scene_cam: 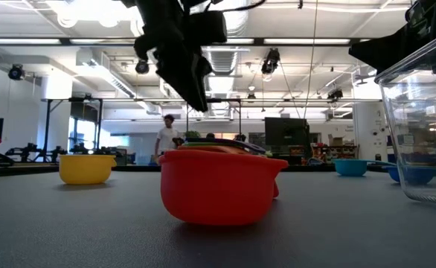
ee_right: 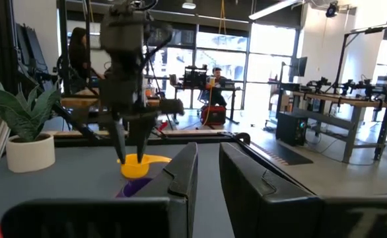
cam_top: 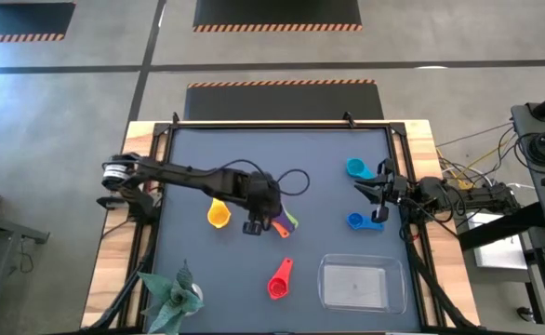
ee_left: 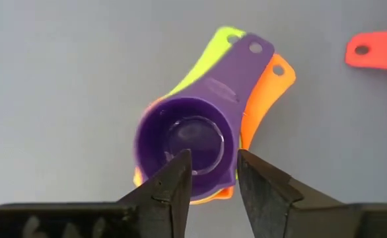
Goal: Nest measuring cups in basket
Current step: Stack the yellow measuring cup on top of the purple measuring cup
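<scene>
Basically left gripper (ee_left: 210, 173) hung part-open over purple plastic measuring cup (ee_left: 190, 142) nested on orange cup (ee_left: 263, 96), nothing gripped; stacking step, next needs yellow cup (cam_top: 219, 214). Right gripper (cam_top: 377, 197) idle, nearly closed, empty.

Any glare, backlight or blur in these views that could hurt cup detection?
Low view: bright ceiling lights backlight the left claw into a silhouette; the red cup looms large up close. Left wrist view: a sheen inside the purple cup. Right wrist view: bright windows behind, the near fingers soft.

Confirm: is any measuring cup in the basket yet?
No. In the high view the basket holds no cups; the red cup lies on the mat beside it.
</scene>
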Available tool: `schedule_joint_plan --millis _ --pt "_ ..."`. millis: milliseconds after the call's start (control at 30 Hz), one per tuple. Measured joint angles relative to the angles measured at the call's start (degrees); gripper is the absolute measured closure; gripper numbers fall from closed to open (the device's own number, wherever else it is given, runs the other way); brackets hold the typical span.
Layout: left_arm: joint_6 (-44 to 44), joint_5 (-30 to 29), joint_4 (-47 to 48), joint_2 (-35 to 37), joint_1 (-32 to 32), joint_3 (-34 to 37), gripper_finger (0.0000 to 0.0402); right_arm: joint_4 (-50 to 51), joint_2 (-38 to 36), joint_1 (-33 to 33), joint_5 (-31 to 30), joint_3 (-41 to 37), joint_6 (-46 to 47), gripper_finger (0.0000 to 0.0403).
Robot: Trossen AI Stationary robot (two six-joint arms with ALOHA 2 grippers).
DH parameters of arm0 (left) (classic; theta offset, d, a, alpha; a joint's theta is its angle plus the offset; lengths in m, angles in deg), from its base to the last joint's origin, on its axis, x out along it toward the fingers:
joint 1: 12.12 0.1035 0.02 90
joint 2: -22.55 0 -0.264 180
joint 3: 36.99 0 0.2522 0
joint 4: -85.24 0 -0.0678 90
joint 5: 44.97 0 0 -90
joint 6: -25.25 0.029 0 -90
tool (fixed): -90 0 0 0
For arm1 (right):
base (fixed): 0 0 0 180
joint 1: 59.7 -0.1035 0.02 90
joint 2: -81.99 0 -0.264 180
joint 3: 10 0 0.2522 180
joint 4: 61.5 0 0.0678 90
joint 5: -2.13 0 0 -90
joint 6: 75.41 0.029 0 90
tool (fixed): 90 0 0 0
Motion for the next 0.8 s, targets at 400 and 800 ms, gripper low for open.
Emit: schedule_joint_plan --millis 400,800 --pt "-0.3 0.6 -18.9 19.0 0.5 18.7 0.0315 0.0 0.0 0.0 0.0 0.0 0.0 0.0351" --pt "-5.9 -2.0 -51.4 39.5 0.4 45.7 0.0315 0.0 0.0 0.0 0.0 0.0 0.0 0.0351"
